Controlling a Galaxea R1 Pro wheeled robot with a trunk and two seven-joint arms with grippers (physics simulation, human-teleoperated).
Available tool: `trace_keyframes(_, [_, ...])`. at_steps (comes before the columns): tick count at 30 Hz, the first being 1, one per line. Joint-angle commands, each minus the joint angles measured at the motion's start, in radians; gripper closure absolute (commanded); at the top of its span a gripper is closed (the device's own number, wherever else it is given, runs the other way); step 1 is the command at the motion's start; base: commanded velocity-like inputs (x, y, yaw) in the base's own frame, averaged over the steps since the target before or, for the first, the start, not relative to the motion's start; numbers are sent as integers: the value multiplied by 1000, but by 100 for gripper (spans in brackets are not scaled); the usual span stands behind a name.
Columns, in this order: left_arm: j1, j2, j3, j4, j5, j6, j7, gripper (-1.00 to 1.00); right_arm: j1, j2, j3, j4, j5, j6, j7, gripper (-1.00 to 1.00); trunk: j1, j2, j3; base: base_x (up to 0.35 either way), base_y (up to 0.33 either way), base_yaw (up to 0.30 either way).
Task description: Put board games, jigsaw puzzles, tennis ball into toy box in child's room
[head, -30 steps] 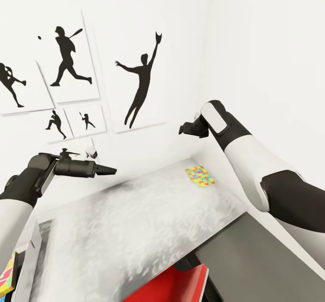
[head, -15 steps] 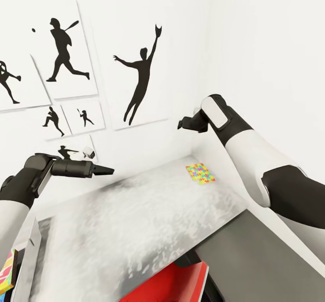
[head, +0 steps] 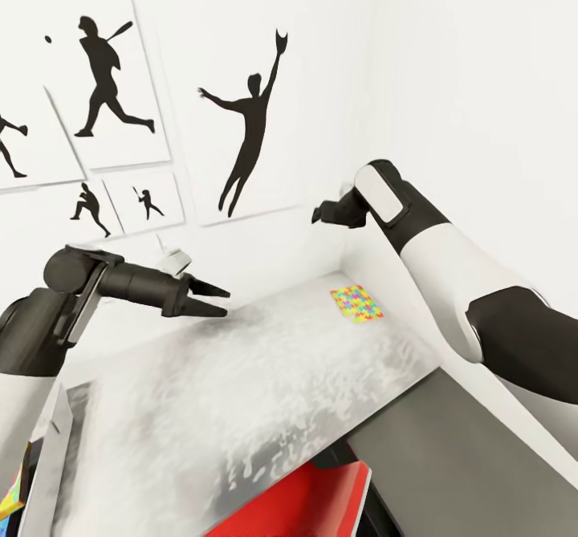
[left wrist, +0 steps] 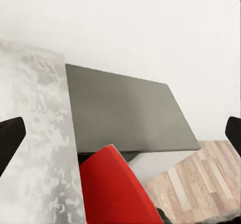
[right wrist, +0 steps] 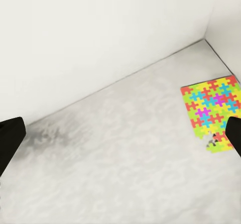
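Head view, going left to right: a sliver of a colourful toy [head: 10,498] peeks in at the bottom left corner, cut off by the frame edge, so it's hard to say which one it is. Just above, the left pincer [head: 210,299] hangs over the pale worktop [head: 241,408] with its fingers apart and nothing between them; the left wrist view backs that up, with a dark tip at each side and the red chair [left wrist: 113,189] and wood floor in between. Looks like it's on the move, ready for a reach.

Middle of the worktop is bare, so there's loads of room to sweep an arm across.

Further right, a jigsaw puzzle [head: 356,303] lies flat near the far right corner, close to both walls, so probably awkward to come at from behind. The right pincer [head: 319,217] hovers above and well short of it, fingers spread wide in the right wrist view, puzzle [right wrist: 213,112] lying ahead. Likely next pick.
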Motion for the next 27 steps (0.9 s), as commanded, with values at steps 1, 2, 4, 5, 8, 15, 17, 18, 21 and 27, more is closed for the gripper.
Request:
trace_keyframes(1, [0, -8, -25, -24, 17, 11, -1, -100, -2, -1, 6, -1, -11, 1, -7, -100, 1, -2, -4, 0, 0, 0])
trace_keyframes(2, [1, -12, -35, -33, 23, 11, -1, -100, -2, -1, 6, -1, -11, 1, -6, -100, 1, -2, -6, 0, 0, 0])
trace_keyframes(4, [1, -22, -60, -53, 34, 11, -1, -100, -2, -2, 7, -1, -11, 1, -4, -100, 1, -2, -9, 0, 0, 0])
trace_keyframes(5, [1, -24, -66, -57, 37, 11, -1, -100, -2, -3, 8, -1, -11, 1, -4, -100, 1, -2, -10, 0, 0, 0])
trace_keyframes(8, [-1, -27, -79, -67, 43, 11, -1, -100, -3, -5, 8, -1, -11, 1, -3, -100, 1, -2, -15, 0, 0, 0])
trace_keyframes(15, [-2, -27, -83, -72, 49, 11, -1, -100, -3, -5, 7, -1, -12, 0, -3, -100, 1, -2, -27, 0, 0, 0])
trace_keyframes(17, [-2, -27, -82, -72, 50, 11, -1, -100, -3, -4, 7, -2, -12, 0, -3, -100, 1, -2, -30, 0, 0, 0])
trace_keyframes(18, [-2, -28, -81, -71, 50, 11, -1, -100, -3, -4, 7, -2, -12, 0, -3, -100, 1, -2, -32, 0, 0, 0])
trace_keyframes(21, [-2, -29, -78, -71, 50, 11, -1, -100, -3, -5, 7, -7, -12, 0, -3, -100, 1, -2, -37, 0, 0, 0])
trace_keyframes(27, [-2, -32, -74, -68, 50, 11, -1, -100, -2, -6, 9, -50, -13, 2, -2, -100, 1, -2, -47, 0, 0, 0])
